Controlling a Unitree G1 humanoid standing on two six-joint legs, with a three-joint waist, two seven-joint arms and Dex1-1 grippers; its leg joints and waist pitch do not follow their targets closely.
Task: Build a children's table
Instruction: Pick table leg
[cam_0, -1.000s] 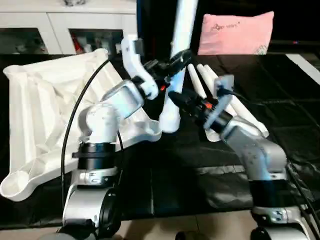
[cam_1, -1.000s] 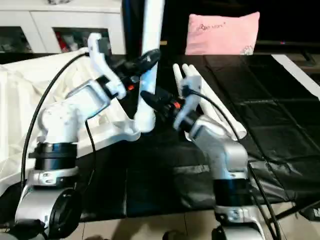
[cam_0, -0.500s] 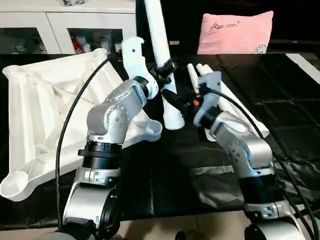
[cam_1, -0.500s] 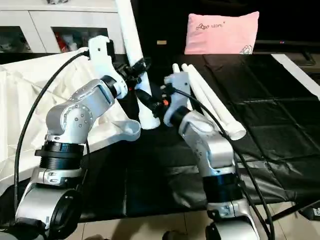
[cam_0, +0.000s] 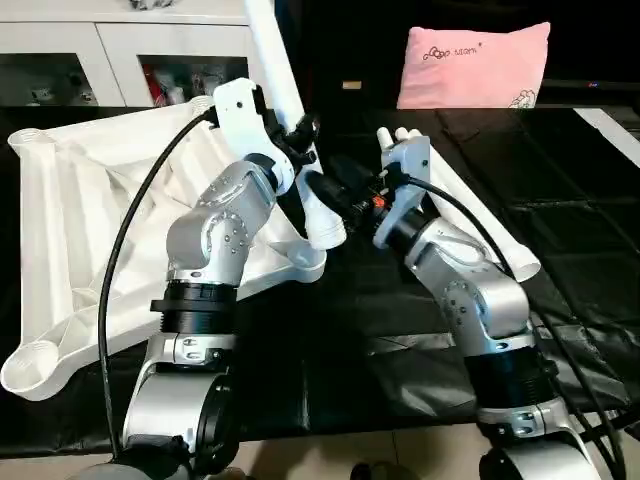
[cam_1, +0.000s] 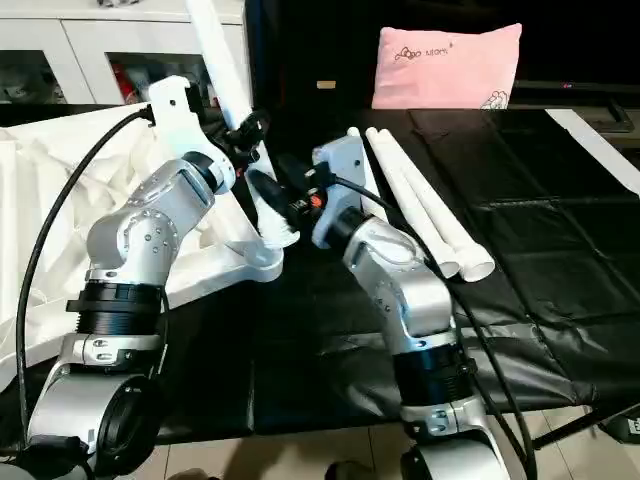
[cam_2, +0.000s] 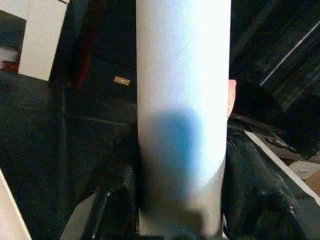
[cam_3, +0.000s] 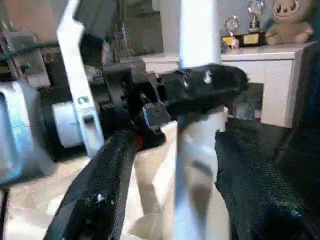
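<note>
Two pincers meet at one white leg (cam_0: 285, 90), which slants from the top edge, left of centre, down to the middle of the head view. The left pincer (cam_0: 300, 135) is clenched on the leg partway down its length; in the left wrist view the tube rises between its dark fingers (cam_2: 107, 200). The right pincer (cam_0: 338, 195) is spread around the leg's lower part, its fingers (cam_3: 100, 190) straddling the tube with a clear gap on one side, not gripping. The leg's wide lower end hangs just above a corner socket (cam_0: 300, 262) of the ribbed panel (cam_0: 80, 220), which fills the left of the frame. Three more legs (cam_0: 470, 220) lie side by side, right of centre, on the black mat (cam_0: 580, 200).
</note>
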